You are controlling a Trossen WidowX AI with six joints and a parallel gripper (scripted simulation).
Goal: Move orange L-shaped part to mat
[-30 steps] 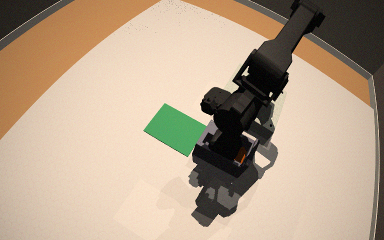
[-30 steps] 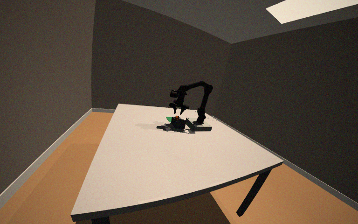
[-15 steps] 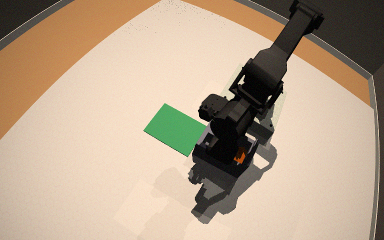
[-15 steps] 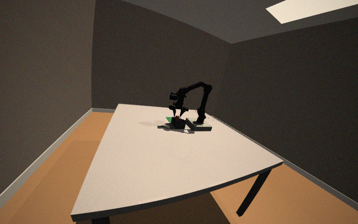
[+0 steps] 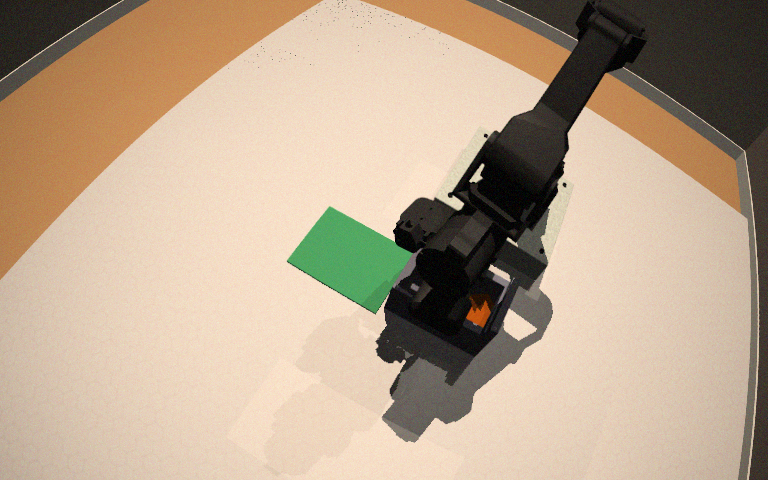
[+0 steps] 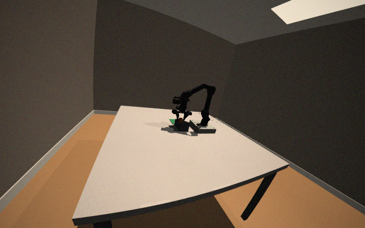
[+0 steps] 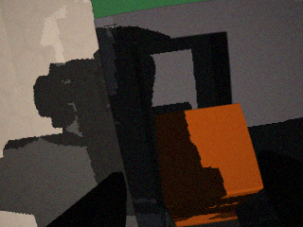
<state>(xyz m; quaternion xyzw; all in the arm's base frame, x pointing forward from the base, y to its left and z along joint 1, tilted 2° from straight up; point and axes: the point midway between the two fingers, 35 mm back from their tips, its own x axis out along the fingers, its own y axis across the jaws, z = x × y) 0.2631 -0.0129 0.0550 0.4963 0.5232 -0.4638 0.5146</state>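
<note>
A black robot arm [image 5: 526, 141] [image 6: 208, 99] bends over a grey tray [image 5: 430, 338] [image 6: 182, 127] [image 7: 270, 71] on a pale table [image 5: 169, 283] [image 6: 161, 161] [image 7: 19, 95], its gripper [image 5: 447, 308] [image 6: 181, 120] [image 7: 191, 172] pointed down at the orange part [image 5: 479, 310] [image 6: 180, 120] [image 7: 222, 147]. The fingers stand partway open, somewhat more than half, one on either side of the raised end, with nothing pinched between them; whether either touches the part cannot be told. The part sits tilted in the tray's pocket, one end up above the rim, a stretch of pocket floor showing beside it in the wrist view. Its lower end is mostly hidden by the arm and shadow. The green mat [image 5: 345, 257] [image 6: 171, 121] [image 7: 142, 6] lies flat just beside the tray, while the arm's pale base [image 5: 557, 226] [image 6: 207, 131] stands near the tray's other side.
</note>
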